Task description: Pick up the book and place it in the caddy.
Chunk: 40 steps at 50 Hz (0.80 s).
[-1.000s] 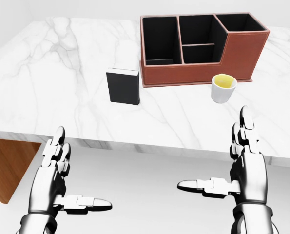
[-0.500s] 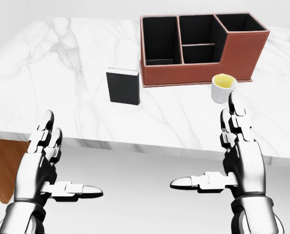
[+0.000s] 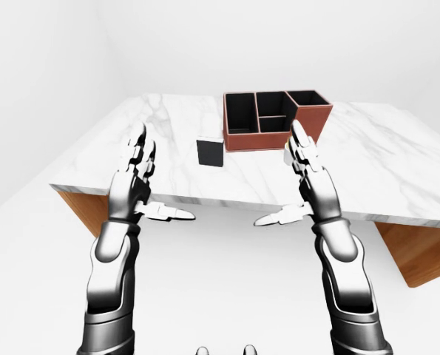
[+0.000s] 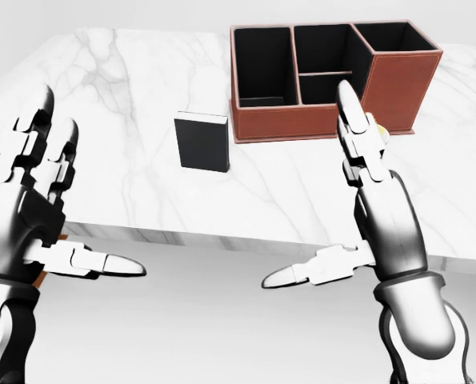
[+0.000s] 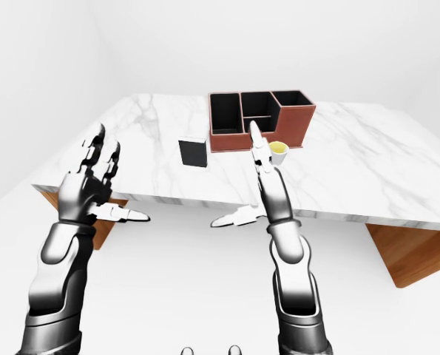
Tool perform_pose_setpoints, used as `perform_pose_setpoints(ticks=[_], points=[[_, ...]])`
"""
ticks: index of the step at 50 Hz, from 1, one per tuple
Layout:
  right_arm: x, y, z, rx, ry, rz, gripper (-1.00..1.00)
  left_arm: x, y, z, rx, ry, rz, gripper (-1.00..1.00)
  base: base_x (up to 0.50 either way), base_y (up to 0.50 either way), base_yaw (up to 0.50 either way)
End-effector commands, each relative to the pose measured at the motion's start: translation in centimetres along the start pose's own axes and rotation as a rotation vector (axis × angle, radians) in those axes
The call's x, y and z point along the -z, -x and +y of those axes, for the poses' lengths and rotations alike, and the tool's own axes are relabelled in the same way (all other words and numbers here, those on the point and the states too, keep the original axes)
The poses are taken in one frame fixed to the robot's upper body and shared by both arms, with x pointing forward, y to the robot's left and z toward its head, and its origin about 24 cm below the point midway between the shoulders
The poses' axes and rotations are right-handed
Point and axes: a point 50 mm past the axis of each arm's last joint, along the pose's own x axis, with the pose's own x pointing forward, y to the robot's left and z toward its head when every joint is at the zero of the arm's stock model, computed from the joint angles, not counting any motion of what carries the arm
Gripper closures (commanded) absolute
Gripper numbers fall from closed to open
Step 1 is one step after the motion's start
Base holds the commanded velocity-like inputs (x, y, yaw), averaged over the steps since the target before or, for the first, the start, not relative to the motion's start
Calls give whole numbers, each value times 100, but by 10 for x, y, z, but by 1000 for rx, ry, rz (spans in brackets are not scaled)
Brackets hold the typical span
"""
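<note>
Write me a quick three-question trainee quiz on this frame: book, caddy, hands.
1. True or false: the book already sits inside the caddy.
2. In the head view, the book stands: A) right of the caddy, B) left of the caddy on the marble table, C) in the left hand.
3. Fill in: both the left hand and the right hand are ____, holding nothing.

Key:
1. False. The book stands upright on the table outside the caddy, whose compartments look empty.
2. B.
3. Open. The fingers are spread and raised near the table's edge. The right hand partly hides a small cup beside the caddy.
</note>
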Motion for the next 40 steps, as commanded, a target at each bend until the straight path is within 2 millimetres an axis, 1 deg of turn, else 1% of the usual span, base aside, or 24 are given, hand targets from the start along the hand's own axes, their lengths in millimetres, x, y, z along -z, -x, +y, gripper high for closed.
perform_pose_setpoints(ticks=[1, 5, 12, 15, 21, 22, 26, 33, 34, 40], points=[[-40, -23, -4, -82, 164, -166, -100, -28, -19, 8, 52, -65, -108, -100, 0, 0, 0], [-54, -31, -7, -90, 197, -223, -100, -32, -23, 11, 58, -80, -119, -100, 0, 0, 0], [-64, -34, -7, -117, 228, -263, -100, -48, -30, 15, 65, -118, -178, -100, 0, 0, 0], [-66, -34, -7, -118, 242, -270, -100, -52, -31, 14, 68, -129, -195, -100, -5, 50, 0], [-66, -40, -10, -97, 239, -266, -100, -52, -31, 12, 76, -138, -192, -100, -4, 49, 0], [-66, -42, -12, -72, 235, -267, -100, -52, -31, 12, 76, -139, -194, -100, 0, 0, 0], [-65, -45, -13, -67, 253, -260, -100, -54, -32, 12, 75, -141, -200, -100, 0, 0, 0], [-74, -44, -15, -78, 266, -297, -100, -60, -34, 10, 82, -148, -224, -100, 0, 0, 0], [-77, -44, -17, -82, 263, -313, -100, -60, -35, 10, 84, -147, -226, -100, 0, 0, 0], [-76, -46, -18, -85, 266, -306, -100, -62, -36, 9, 95, -153, -232, -100, 29, 4, 0]])
